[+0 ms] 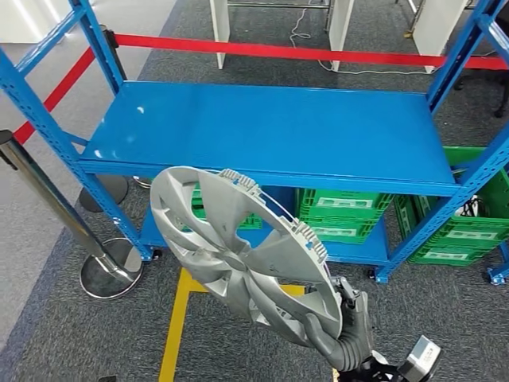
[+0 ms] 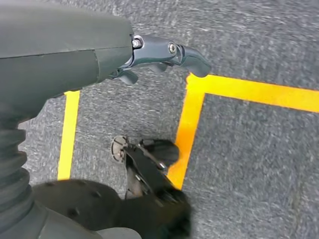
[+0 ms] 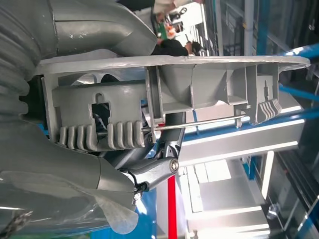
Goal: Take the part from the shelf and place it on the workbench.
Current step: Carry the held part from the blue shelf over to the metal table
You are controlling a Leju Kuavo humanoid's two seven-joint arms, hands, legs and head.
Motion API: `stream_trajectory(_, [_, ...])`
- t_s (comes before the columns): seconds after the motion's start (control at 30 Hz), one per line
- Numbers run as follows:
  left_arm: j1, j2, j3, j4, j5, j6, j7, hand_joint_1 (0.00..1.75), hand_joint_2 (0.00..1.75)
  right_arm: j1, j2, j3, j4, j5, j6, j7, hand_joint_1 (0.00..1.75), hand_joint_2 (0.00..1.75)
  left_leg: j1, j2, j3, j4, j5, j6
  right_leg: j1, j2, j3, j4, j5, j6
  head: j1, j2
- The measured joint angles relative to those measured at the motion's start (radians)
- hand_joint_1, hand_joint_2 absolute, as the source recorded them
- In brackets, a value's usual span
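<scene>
Silver plastic hubcap (image 1: 240, 247) – satin sheen; glossy blue metal shelf (image 1: 270, 127).

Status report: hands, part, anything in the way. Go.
Right hand grips hubcap at its rim, off the shelf. Left hand holds nothing, pointed at the floor. Stanchion stands to the left.

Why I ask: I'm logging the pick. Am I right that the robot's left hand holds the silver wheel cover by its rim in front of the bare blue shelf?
Not quite: the right hand grips the silver wheel cover by its rim, as the head view shows. The left hand hangs over the floor, holding nothing. The blue shelf is bare.
</scene>
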Motion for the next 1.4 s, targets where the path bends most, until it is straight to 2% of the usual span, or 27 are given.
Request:
stream_trajectory(0.07, [-0.002, -0.001, 0.000, 0.000, 0.000, 0.000, -0.001, 0.00, 1.75, -0.003, -0.001, 0.003, 0.001, 0.000, 0.000, 0.000, 1.75, 1.75, -0.007, 0.021, 0.043, -0.086, -0.016, 0.014, 0.003, -0.016, -0.012, 0.010, 0.009, 0.013, 0.001, 0.000])
stream_trajectory(0.13, [0.000, -0.002, 0.001, 0.000, 0.000, -0.001, -0.001, 0.00, 1.75, -0.005, -0.002, 0.005, 0.002, 0.000, -0.002, 0.000, 1.75, 1.75, -0.011, 0.010, 0.033, -0.096, -0.012, 0.036, 0.002, -0.028, -0.017, 0.011, 0.020, 0.027, 0.002, 0.000])
stream_trajectory(0.17, [0.002, -0.004, 0.001, 0.000, -0.001, -0.001, -0.001, 0.00, 1.75, -0.006, -0.003, 0.006, 0.003, 0.001, -0.004, 0.000, 1.75, 1.75, -0.011, 0.003, 0.023, -0.096, -0.003, 0.047, -0.001, -0.019, -0.021, 0.015, 0.012, 0.034, 0.002, 0.000])
stream_trajectory(0.23, [0.004, -0.007, 0.003, 0.000, -0.004, 0.000, -0.001, 0.00, 1.75, -0.006, -0.006, 0.007, 0.004, 0.003, -0.008, 0.000, 1.75, 1.75, -0.011, -0.009, -0.001, -0.099, 0.019, 0.067, -0.004, 0.026, -0.044, 0.069, -0.056, 0.041, 0.004, 0.000])
stream_trajectory(0.3, [0.002, -0.011, 0.004, 0.000, -0.010, 0.001, -0.001, 0.00, 1.75, -0.006, -0.011, 0.008, 0.005, 0.006, -0.013, 0.000, 1.75, 1.75, -0.018, -0.026, -0.032, -0.098, 0.045, 0.079, 0.000, 0.066, -0.075, 0.187, -0.155, 0.038, 0.005, 0.000])
stream_trajectory(0.33, [0.001, -0.015, 0.004, 0.000, -0.014, 0.003, -0.001, 0.00, 1.75, -0.006, -0.014, 0.008, 0.005, 0.008, -0.016, 0.000, 1.75, 1.75, -0.022, -0.036, -0.049, -0.098, 0.058, 0.082, 0.003, 0.073, -0.083, 0.244, -0.180, 0.034, 0.005, 0.000])
stream_trajectory(0.37, [0.002, -0.018, 0.005, 0.000, -0.017, 0.004, -0.002, 0.00, 1.75, -0.006, -0.016, 0.008, 0.005, 0.010, -0.018, 0.000, 1.75, 1.75, -0.027, -0.047, -0.066, -0.097, 0.071, 0.084, 0.007, 0.076, -0.081, 0.278, -0.181, 0.027, 0.005, 0.000])
stream_trajectory(0.4, [0.002, -0.021, 0.005, 0.000, -0.020, 0.006, -0.003, 0.00, 1.75, -0.006, -0.018, 0.008, 0.005, 0.012, -0.019, 0.000, 1.75, 1.75, -0.032, -0.058, -0.082, -0.097, 0.085, 0.085, 0.012, 0.079, -0.063, 0.280, -0.160, 0.019, 0.005, 0.000])
stream_trajectory(0.47, [0.003, -0.026, 0.006, 0.000, -0.027, 0.009, -0.005, 0.00, 1.75, -0.008, -0.019, 0.009, 0.005, 0.014, -0.020, 0.000, 1.75, 1.75, -0.039, -0.081, -0.109, -0.096, 0.111, 0.085, 0.023, 0.100, 0.020, 0.186, -0.096, -0.004, 0.004, 0.000])
stream_trajectory(0.5, [0.002, -0.028, 0.007, 0.000, -0.031, 0.010, -0.008, 0.00, 1.75, -0.009, -0.019, 0.009, 0.004, 0.015, -0.020, 0.000, 1.75, 1.75, -0.042, -0.093, -0.119, -0.095, 0.124, 0.084, 0.028, 0.122, 0.078, 0.106, -0.084, -0.016, 0.004, 0.000])
stream_trajectory(0.57, [-0.001, -0.032, 0.012, 0.000, -0.037, 0.011, -0.012, 0.00, 1.75, -0.013, -0.019, 0.010, 0.002, 0.016, -0.018, 0.000, 1.75, 1.75, -0.046, -0.115, -0.135, -0.095, 0.149, 0.079, 0.032, 0.156, 0.158, -0.026, -0.099, -0.024, 0.004, 0.000])
stream_trajectory(0.6, [-0.001, -0.033, 0.015, 0.000, -0.040, 0.012, -0.013, 0.00, 1.75, -0.018, -0.019, 0.011, 0.002, 0.016, -0.017, 0.000, 1.75, 1.75, -0.046, -0.127, -0.140, -0.097, 0.162, 0.074, 0.034, 0.158, 0.173, -0.057, -0.108, -0.024, 0.004, 0.000])
stream_trajectory(0.67, [0.002, -0.034, 0.022, 0.000, -0.043, 0.013, -0.014, 0.00, 1.75, -0.032, -0.019, 0.018, 0.003, 0.021, -0.016, 0.000, 1.75, 1.75, -0.044, -0.137, -0.150, -0.100, 0.175, 0.063, 0.032, 0.135, 0.161, -0.066, -0.096, -0.027, 0.004, 0.000])
stream_trajectory(0.7, [0.003, -0.034, 0.023, 0.000, -0.045, 0.013, -0.014, 0.00, 1.75, -0.038, -0.019, 0.024, 0.003, 0.024, -0.016, 0.000, 1.75, 1.75, -0.043, -0.123, -0.157, -0.088, 0.154, 0.057, 0.030, 0.121, 0.153, -0.067, -0.085, -0.032, 0.003, 0.000])
stream_trajectory(0.77, [0.004, -0.035, 0.024, 0.000, -0.050, 0.013, -0.014, 0.00, 1.75, -0.047, -0.019, 0.033, 0.004, 0.029, -0.016, -0.001, 1.75, 1.75, -0.035, -0.076, -0.176, -0.003, 0.051, 0.041, 0.026, 0.090, 0.131, -0.067, -0.063, -0.040, -0.001, 0.000])
stream_trajectory(0.83, [0.003, -0.036, 0.024, 0.000, -0.055, 0.014, -0.014, 0.00, 1.75, -0.051, -0.019, 0.039, 0.005, 0.031, -0.017, -0.001, 1.75, 1.75, -0.021, -0.050, -0.195, 0.134, -0.042, 0.022, 0.025, 0.057, 0.105, -0.062, -0.044, -0.039, -0.004, 0.000])
stream_trajectory(0.87, [0.002, -0.037, 0.025, 0.000, -0.058, 0.015, -0.014, 0.00, 1.75, -0.053, -0.019, 0.042, 0.005, 0.033, -0.017, 0.000, 1.75, 1.75, -0.014, -0.047, -0.196, 0.186, -0.049, 0.014, 0.024, 0.041, 0.091, -0.056, -0.036, -0.036, -0.004, 0.000])
stream_trajectory(0.9, [0.002, -0.038, 0.025, 0.000, -0.060, 0.016, -0.014, 0.00, 1.75, -0.056, -0.019, 0.045, 0.005, 0.034, -0.018, 0.000, 1.75, 1.75, -0.007, -0.044, -0.185, 0.210, -0.032, 0.007, 0.022, 0.025, 0.075, -0.047, -0.029, -0.033, -0.004, 0.000])
stream_trajectory(0.93, [0.002, -0.038, 0.025, 0.000, -0.061, 0.018, -0.014, 0.00, 1.75, -0.060, -0.020, 0.049, 0.005, 0.034, -0.019, 0.000, 1.75, 1.75, -0.001, -0.040, -0.158, 0.197, -0.003, 0.000, 0.019, 0.010, 0.058, -0.035, -0.023, -0.028, -0.004, 0.000])
stream_trajectory(1.0, [0.003, -0.040, 0.025, 0.000, -0.062, 0.021, -0.014, 0.00, 1.75, -0.065, -0.020, 0.056, 0.005, 0.034, -0.019, 0.000, 1.75, 1.75, 0.005, -0.007, -0.061, 0.078, 0.030, -0.012, 0.016, -0.014, 0.025, -0.009, -0.016, -0.019, -0.005, 0.000])
stream_trajectory(1.07, [0.000, -0.044, 0.027, -0.001, -0.062, 0.023, -0.014, 0.00, 1.75, -0.070, -0.020, 0.060, 0.005, 0.035, -0.019, 0.000, 1.75, 1.75, 0.000, 0.025, 0.013, -0.043, 0.008, -0.004, 0.018, -0.034, 0.003, 0.010, -0.010, -0.006, -0.006, 0.000])
stream_trajectory(1.17, [0.002, -0.047, 0.034, -0.002, -0.064, 0.022, -0.014, 0.00, 1.75, -0.078, -0.021, 0.071, 0.009, 0.038, -0.021, 0.000, 1.75, 1.75, -0.008, 0.013, 0.005, -0.080, 0.002, 0.031, 0.015, -0.053, -0.013, 0.018, 0.003, 0.016, -0.006, 0.000])
stream_trajectory(1.23, [0.006, -0.048, 0.040, -0.002, -0.070, 0.020, -0.013, 0.00, 1.75, -0.085, -0.023, 0.081, 0.015, 0.041, -0.026, 0.000, 1.75, 1.75, -0.009, -0.002, -0.020, -0.083, 0.023, 0.055, 0.011, -0.009, -0.032, 0.051, -0.044, 0.026, -0.006, 0.000])
stream_trajectory(1.3, [0.006, -0.049, 0.045, -0.002, -0.077, 0.017, -0.013, 0.00, 1.75, -0.091, -0.029, 0.090, 0.019, 0.045, -0.035, 0.000, 1.75, 1.75, -0.013, -0.019, -0.050, -0.083, 0.049, 0.070, 0.010, 0.053, -0.063, 0.153, -0.144, 0.027, -0.003, 0.000])
stream_trajectory(1.33, [0.005, -0.049, 0.046, -0.003, -0.081, 0.015, -0.014, 0.00, 1.75, -0.094, -0.032, 0.094, 0.020, 0.047, -0.040, 0.000, 1.75, 1.75, -0.017, -0.031, -0.068, -0.083, 0.063, 0.074, 0.012, 0.069, -0.076, 0.217, -0.183, 0.024, -0.003, 0.000])
stream_trajectory(1.37, [0.005, -0.050, 0.047, -0.003, -0.086, 0.012, -0.015, 0.00, 1.75, -0.097, -0.035, 0.099, 0.022, 0.049, -0.045, 0.000, 1.75, 1.75, -0.021, -0.043, -0.085, -0.082, 0.076, 0.076, 0.014, 0.076, -0.080, 0.267, -0.199, 0.019, -0.002, 0.000])
stream_trajectory(1.4, [0.005, -0.051, 0.048, -0.003, -0.090, 0.010, -0.017, 0.00, 1.75, -0.100, -0.039, 0.104, 0.023, 0.051, -0.050, 0.000, 1.75, 1.75, -0.026, -0.056, -0.102, -0.082, 0.089, 0.077, 0.018, 0.079, -0.072, 0.291, -0.190, 0.013, -0.002, 0.000])
